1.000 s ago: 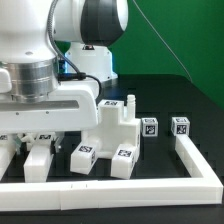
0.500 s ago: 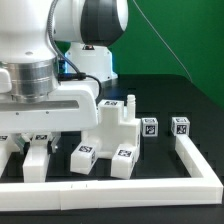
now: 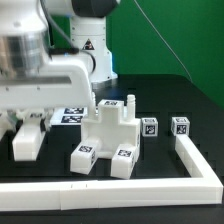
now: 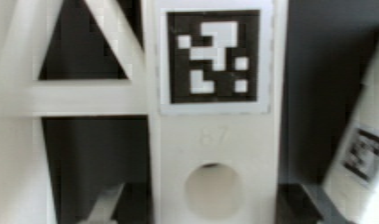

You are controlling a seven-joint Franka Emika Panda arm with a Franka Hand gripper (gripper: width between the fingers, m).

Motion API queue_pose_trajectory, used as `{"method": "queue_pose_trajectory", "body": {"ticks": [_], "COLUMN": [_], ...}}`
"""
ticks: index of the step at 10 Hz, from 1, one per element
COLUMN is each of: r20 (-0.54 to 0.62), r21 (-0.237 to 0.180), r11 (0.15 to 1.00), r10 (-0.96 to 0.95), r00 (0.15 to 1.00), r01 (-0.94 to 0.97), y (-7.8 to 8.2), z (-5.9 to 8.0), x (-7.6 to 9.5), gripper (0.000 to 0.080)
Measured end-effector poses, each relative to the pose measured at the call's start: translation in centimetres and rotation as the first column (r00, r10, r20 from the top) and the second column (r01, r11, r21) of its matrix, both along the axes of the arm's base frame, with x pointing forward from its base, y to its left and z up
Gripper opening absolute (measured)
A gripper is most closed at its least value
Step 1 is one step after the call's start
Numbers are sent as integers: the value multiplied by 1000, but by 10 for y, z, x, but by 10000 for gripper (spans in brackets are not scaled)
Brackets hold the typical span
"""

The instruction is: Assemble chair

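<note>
**Arm low at the exterior view's left; half-built chair upright mid-table.**
The gripper was mostly hidden, so its opening could not be told. The wrist view was filled by a long part with a tag at one end and an oval hole at the other, its long axis running between them. A good grasp would likely span its narrow width, centred and square.

A white chair piece fills the close, slightly blurred view. A black-and-white square tag sits on its flat face, and an oval recess lies further along the same face. A white crossbar and a slanted strut join it. A second tag shows partly at the edge
</note>
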State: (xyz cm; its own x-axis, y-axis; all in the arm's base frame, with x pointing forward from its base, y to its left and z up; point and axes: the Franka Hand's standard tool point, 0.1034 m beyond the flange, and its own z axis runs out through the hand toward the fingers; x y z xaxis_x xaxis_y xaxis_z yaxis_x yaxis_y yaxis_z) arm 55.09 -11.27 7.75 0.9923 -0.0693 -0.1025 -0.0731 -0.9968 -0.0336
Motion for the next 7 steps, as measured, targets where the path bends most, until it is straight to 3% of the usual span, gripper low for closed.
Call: {"method": "queue_pose_trajectory", "body": {"ticks": [3, 4, 5, 7], "r20": [-5, -3, -12, -38], "r21": [25, 28, 28, 14], "r11": [997, 991, 982, 956], "r10": [-68, -128, -185, -292], "r00": [998, 992, 983, 956], "r01": [68, 128, 186, 293], "y": [20, 36, 61, 96], "z": [53, 65, 81, 88], "x": [3, -1, 0, 5], "gripper": [284, 284, 284, 284]}}
